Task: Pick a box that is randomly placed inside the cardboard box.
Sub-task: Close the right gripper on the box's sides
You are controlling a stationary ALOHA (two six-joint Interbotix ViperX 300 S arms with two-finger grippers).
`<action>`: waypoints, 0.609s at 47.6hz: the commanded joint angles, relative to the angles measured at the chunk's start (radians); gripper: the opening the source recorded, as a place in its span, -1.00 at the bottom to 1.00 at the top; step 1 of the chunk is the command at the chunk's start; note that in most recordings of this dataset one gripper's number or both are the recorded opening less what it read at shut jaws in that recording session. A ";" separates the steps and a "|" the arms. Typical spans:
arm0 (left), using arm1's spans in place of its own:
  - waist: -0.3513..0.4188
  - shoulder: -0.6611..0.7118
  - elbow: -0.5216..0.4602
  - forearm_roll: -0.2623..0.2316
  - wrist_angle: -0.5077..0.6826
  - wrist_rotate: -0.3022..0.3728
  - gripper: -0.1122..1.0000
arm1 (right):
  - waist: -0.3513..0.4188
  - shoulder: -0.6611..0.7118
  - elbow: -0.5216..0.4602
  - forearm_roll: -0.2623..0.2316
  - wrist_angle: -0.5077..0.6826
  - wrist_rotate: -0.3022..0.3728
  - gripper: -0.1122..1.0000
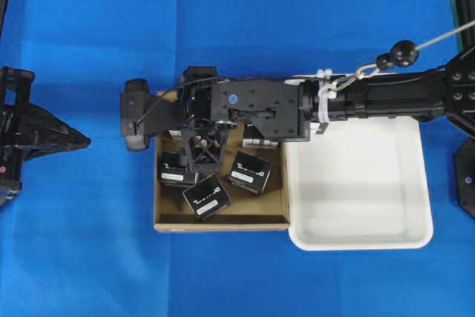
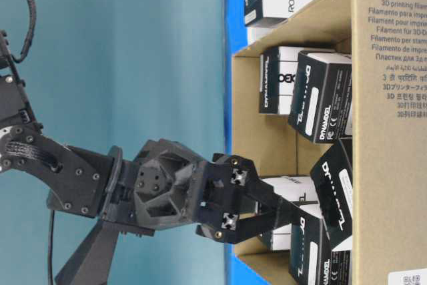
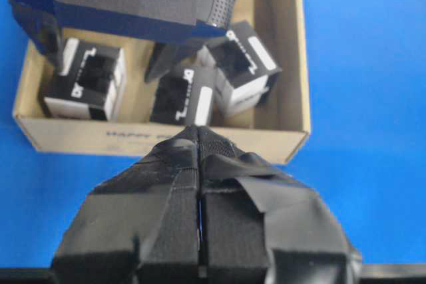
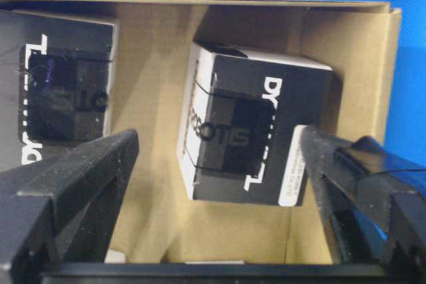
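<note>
**Right tool spread above a black box inside the cardboard box**

In the right wrist view, the right tool [image 4: 219,184] filled the lower part of the frame. Its two fingers [image 4: 73,177] stood wide apart, one at lower left and one at lower right, and nothing was pinched between them. Just beyond them, in the middle of the frame, lay the box [image 4: 256,134], a black carton with white lettering and a white side. It sat on the brown floor of the cardboard box [image 4: 153,64], close to the right wall. I could not tell if a finger touched it. A second black carton [image 4: 60,91] lay at the left edge.

In the left wrist view, the left tool [image 3: 200,184] was at the bottom, with its taped fingers pressed together and holding nothing. It was over the blue tabletop [image 3: 373,64], outside the near wall of the cardboard box.

In the overhead view, the right arm [image 1: 371,94] reached from the right edge across a white tray [image 1: 356,235], which touched the cardboard box on its right side. More black cartons [image 1: 250,172] lay in the lower half of the cardboard box.
</note>
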 commanded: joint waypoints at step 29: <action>-0.002 0.003 -0.023 0.003 -0.008 -0.002 -0.92 | -0.031 -0.008 0.006 -0.034 -0.023 0.005 0.98</action>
